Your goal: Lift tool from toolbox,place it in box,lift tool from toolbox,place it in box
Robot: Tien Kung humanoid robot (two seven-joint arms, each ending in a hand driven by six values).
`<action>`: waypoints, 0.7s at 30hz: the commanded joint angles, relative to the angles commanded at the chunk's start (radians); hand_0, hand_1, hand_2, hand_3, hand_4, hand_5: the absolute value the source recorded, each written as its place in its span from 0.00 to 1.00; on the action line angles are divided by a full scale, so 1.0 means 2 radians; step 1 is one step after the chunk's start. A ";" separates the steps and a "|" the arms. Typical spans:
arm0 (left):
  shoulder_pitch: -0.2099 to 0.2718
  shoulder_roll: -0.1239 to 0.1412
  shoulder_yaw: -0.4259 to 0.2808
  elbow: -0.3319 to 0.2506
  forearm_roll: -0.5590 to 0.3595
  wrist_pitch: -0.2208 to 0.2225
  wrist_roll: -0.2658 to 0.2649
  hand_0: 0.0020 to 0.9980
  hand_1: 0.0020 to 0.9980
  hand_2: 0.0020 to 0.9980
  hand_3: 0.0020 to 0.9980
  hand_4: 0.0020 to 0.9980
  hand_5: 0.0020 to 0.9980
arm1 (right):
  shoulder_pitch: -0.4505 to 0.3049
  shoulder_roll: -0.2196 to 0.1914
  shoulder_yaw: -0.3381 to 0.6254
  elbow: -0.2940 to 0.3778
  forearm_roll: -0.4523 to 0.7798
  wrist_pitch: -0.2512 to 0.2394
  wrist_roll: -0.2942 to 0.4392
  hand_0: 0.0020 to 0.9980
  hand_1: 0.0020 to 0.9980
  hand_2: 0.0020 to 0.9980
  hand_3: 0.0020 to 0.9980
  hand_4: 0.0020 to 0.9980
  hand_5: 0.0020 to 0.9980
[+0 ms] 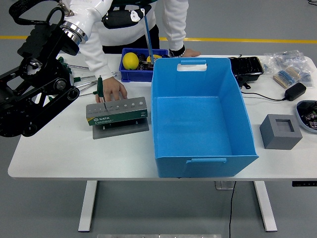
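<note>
My left hand [126, 16] is high at the top of the view, shut on a long screwdriver [148, 37]. Its thin shaft hangs down to just above the far left corner of the big blue box [205, 159]. The grey-green tool holder [117, 113] stands on a dark plate left of the box. One green-handled screwdriver [100, 87] stands upright in its left end. A person behind the table rests one hand [115, 89] on the table right behind the holder and the other hand [185, 52] at the box's far edge. My right hand is out of view.
A small blue bin [132, 75] holding a yellow ball [130, 60] sits behind the holder. Loose green-handled tools [84, 82] lie at the left. On the right are a grey foam block [280, 131], a black tray [245, 67], a black adapter [295, 90] and plastic bags [290, 63].
</note>
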 joint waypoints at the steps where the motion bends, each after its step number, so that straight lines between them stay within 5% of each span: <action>1: 0.001 -0.002 0.002 -0.007 -0.003 0.001 0.000 0.17 0.00 0.00 0.02 0.73 0.59 | 0.000 0.000 0.001 0.000 -0.001 0.000 0.000 0.70 0.67 0.72 0.55 0.79 0.69; 11: 0.006 -0.032 0.065 -0.045 -0.036 0.006 -0.004 0.17 0.00 0.00 0.02 0.72 0.58 | -0.001 0.000 0.002 0.001 -0.003 -0.001 -0.001 0.70 0.67 0.72 0.55 0.79 0.69; 21: 0.003 -0.076 0.158 -0.019 -0.065 -0.002 -0.016 0.17 0.00 0.00 0.03 0.72 0.56 | -0.001 -0.001 0.001 0.001 -0.003 0.000 -0.001 0.70 0.67 0.72 0.55 0.79 0.69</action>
